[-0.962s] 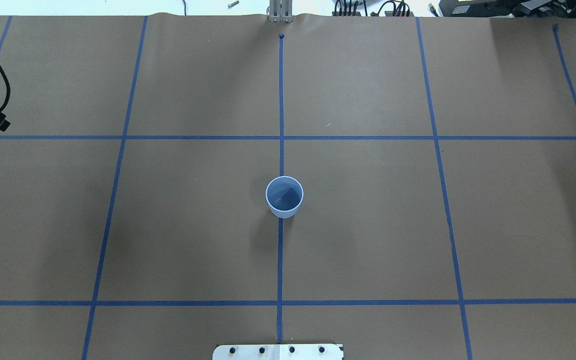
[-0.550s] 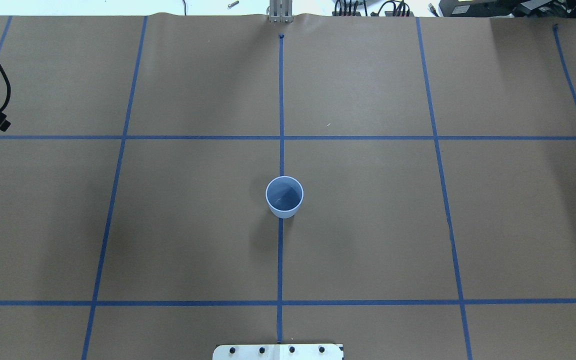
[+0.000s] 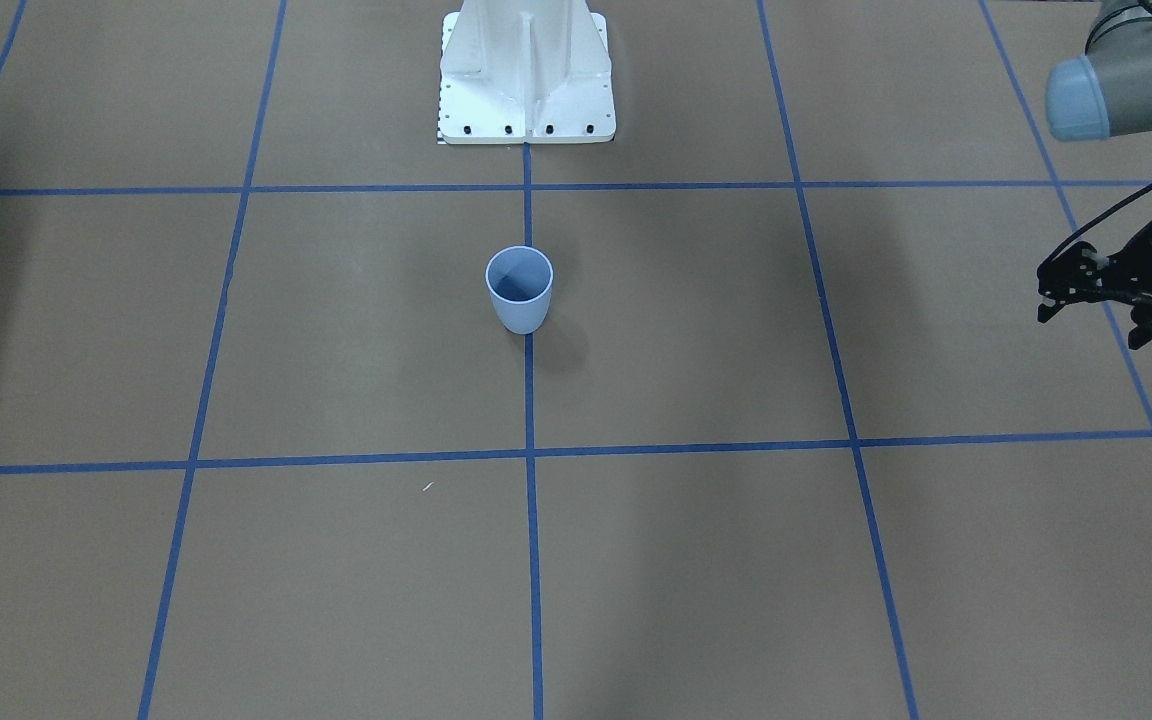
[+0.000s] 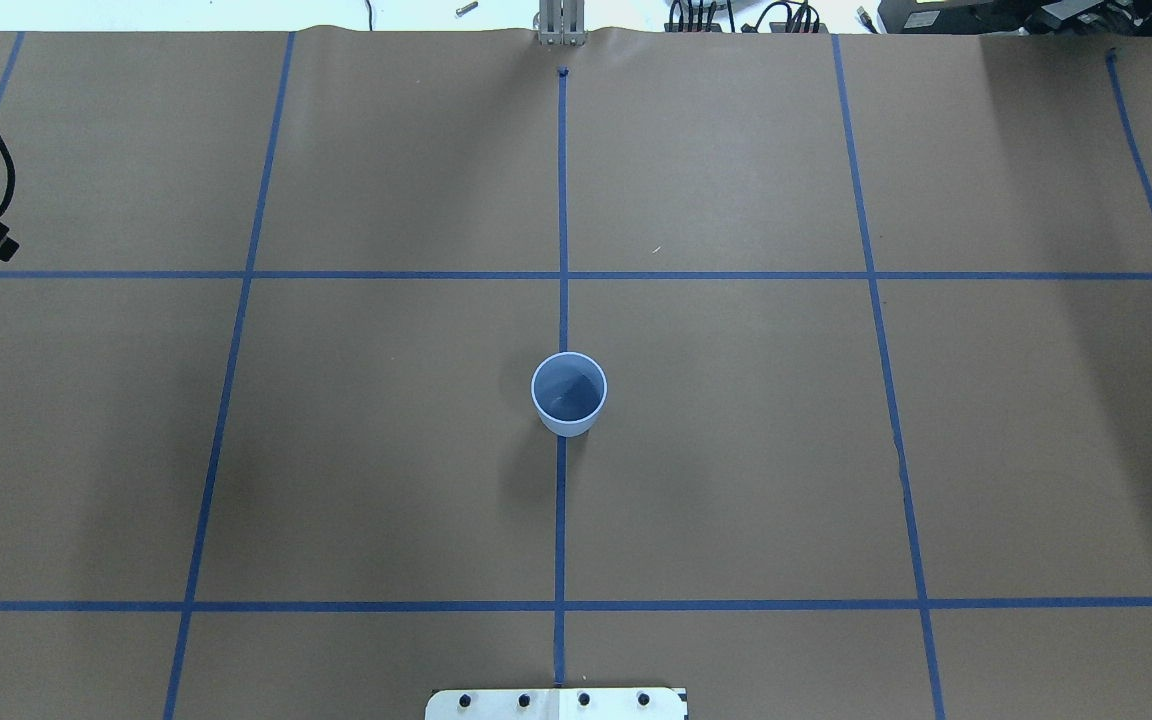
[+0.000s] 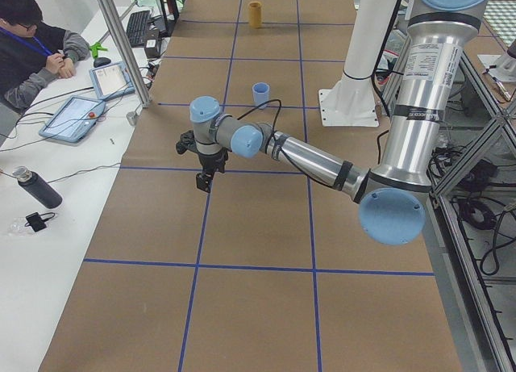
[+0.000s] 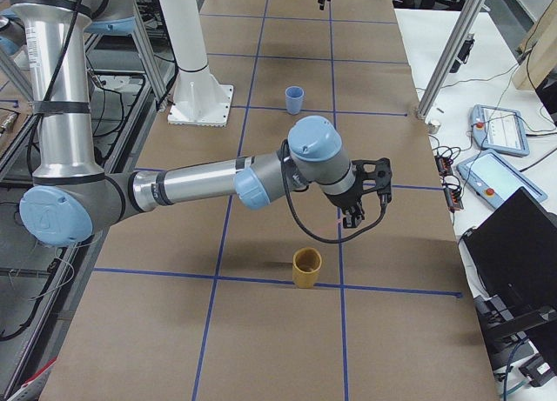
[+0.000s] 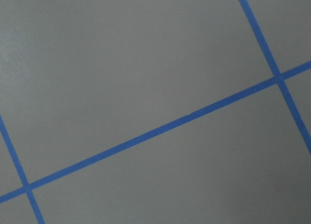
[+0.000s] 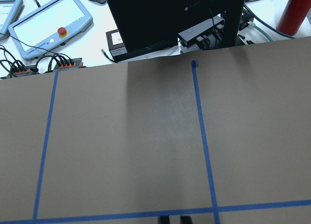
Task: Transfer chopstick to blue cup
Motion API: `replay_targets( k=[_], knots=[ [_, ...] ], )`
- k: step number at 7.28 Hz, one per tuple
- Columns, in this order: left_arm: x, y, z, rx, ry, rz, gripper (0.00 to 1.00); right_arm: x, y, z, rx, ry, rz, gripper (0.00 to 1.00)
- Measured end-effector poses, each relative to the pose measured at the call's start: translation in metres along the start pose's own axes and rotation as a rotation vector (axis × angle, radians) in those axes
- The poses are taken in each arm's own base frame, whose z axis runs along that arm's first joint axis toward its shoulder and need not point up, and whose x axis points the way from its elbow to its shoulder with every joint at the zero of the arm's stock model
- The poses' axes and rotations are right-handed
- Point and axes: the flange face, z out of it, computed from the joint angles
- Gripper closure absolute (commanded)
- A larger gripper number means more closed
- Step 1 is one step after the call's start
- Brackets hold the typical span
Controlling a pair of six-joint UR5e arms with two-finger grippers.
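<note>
Well apart from L fingers point(image 5: 203, 181), blue cup point(image 4: 568, 392) stands upright.

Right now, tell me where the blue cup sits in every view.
Front-facing: cup just above centre, on the middle tape line.
Overhead: cup at centre.
Left side: cup upper middle, far off.
Right side: cup upper middle.
Left wrist: not in it.
Right wrist: not in it.
Landmark: white robot base, near the cup along that line.
</note>
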Motion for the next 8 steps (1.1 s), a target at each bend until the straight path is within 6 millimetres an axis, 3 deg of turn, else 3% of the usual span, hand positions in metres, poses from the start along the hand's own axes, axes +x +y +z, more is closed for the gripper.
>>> replay_targets(
  k=[1, 2, 3, 4, 5, 6, 8],
  knots=[
    [-0.031, 0.008, -0.021, 0.025, 0.016, -0.061, 0.02, -0.040, -0.023, -0.014, -0.025, 0.004, 0.005, 1.00],
    [-0.079, 0.025, -0.045, 0.058, 0.008, -0.143, 0.02, -0.088, -0.040, -0.012, -0.063, -0.001, 0.009, 1.00],
    [-0.133, 0.045, -0.061, 0.079, -0.010, -0.186, 0.02, -0.141, -0.047, -0.001, -0.100, -0.018, 0.037, 1.00],
    [-0.191, 0.068, -0.065, 0.074, -0.027, -0.182, 0.02, -0.202, -0.044, 0.011, -0.128, -0.040, 0.101, 1.00],
    [-0.236, 0.092, -0.064, 0.064, -0.034, -0.178, 0.02, -0.261, -0.028, 0.022, -0.147, -0.051, 0.186, 1.00],
    [-0.258, 0.108, -0.066, 0.065, -0.037, -0.181, 0.02, -0.326, -0.003, 0.037, -0.157, -0.049, 0.285, 1.00],
    [-0.270, 0.119, -0.069, 0.068, -0.040, -0.188, 0.02, -0.448, 0.067, 0.072, -0.158, -0.016, 0.428, 1.00]
  ],
)
